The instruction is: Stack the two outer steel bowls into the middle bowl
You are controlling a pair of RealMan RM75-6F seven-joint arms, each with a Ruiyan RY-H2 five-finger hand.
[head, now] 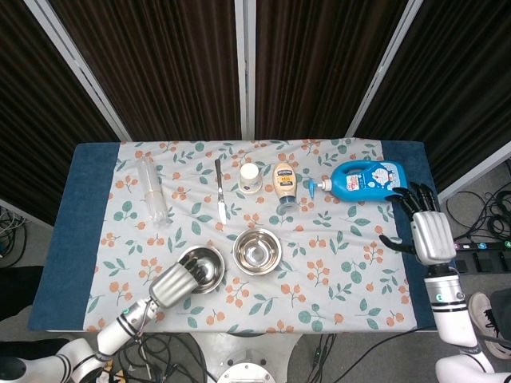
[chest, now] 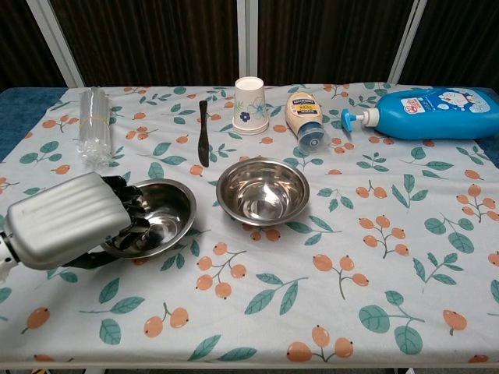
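Note:
Two steel bowls stand on the floral cloth. The left bowl [head: 205, 266] [chest: 162, 213] is tilted, its near-left rim gripped by my left hand [head: 176, 282] [chest: 66, 220], fingers inside it and thumb beneath. The middle bowl [head: 256, 250] [chest: 263, 191] sits upright just to its right, a small gap between them; how many bowls it holds I cannot tell. My right hand [head: 425, 233] hovers open with fingers spread over the table's right edge, holding nothing. It is outside the chest view.
Along the back lie a bundle of clear plastic straws [head: 149, 190] [chest: 93, 125], a knife [head: 219, 190] [chest: 203, 132], a paper cup [head: 250, 177] [chest: 249, 95], a mayonnaise bottle [head: 284, 185] [chest: 304, 117] and a blue pump bottle [head: 363, 179] [chest: 433, 113].

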